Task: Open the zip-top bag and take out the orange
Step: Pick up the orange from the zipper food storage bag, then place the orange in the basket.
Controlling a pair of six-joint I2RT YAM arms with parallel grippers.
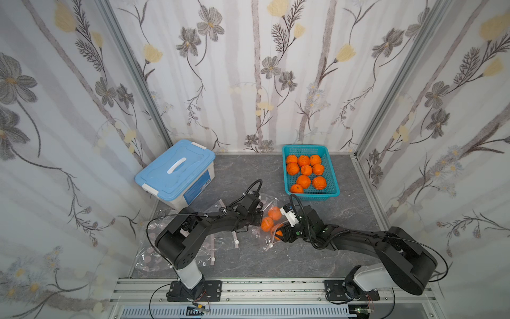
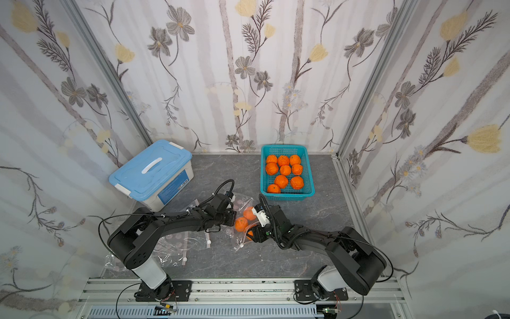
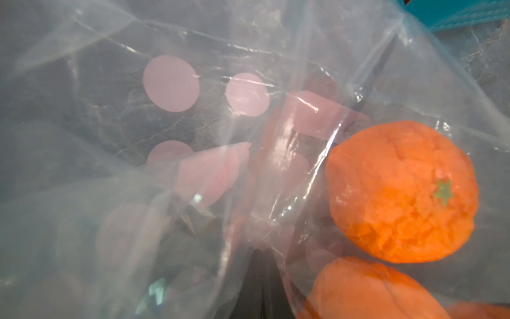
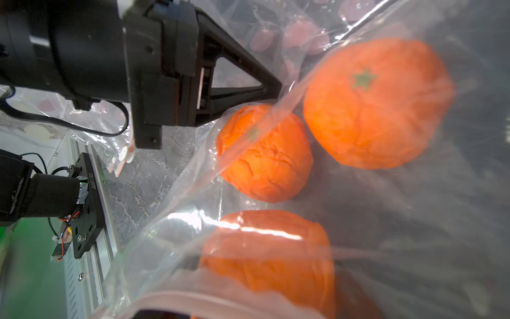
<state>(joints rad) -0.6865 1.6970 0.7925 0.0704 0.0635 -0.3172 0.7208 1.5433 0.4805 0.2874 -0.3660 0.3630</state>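
Between floral walls (image 1: 248, 69), grey marbled tabletop (image 1: 345, 229)

Nothing legible: print on the storage box label (image 1: 196, 188) and black base plate (image 4: 88, 193) is blurred.

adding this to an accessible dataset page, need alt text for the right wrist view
Three oranges show close up through a crinkled clear zip-top bag. The black left gripper, jaws shut, pinches the bag's film beside them, with the grey marbled table behind.
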